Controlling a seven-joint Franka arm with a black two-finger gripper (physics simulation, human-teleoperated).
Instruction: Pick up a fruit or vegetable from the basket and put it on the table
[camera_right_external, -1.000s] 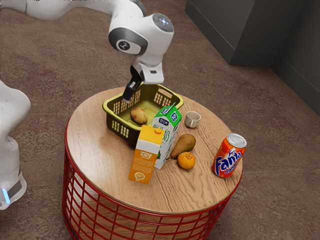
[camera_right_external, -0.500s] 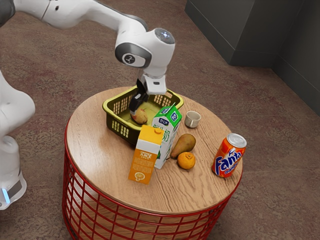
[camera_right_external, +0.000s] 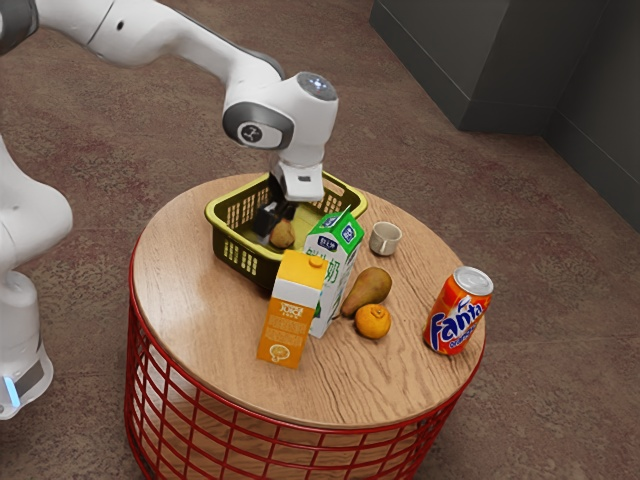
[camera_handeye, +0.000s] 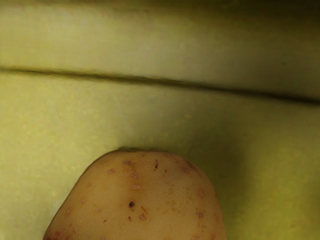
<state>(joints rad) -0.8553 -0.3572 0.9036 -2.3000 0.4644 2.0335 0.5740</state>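
A round wooden table (camera_right_external: 185, 300) stands on mottled brown floor (camera_right_external: 110, 130)

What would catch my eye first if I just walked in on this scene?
Probably the big white arm, reaching down into the yellow-green basket where a potato lies. Next, the bright orange Fanta can, standing near the round table's edge at the exterior view's right, and the orange juice carton standing in front of the basket, beside a green-and-white carton.

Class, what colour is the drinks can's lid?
The can's lid is silvery grey, seen best in the exterior view.
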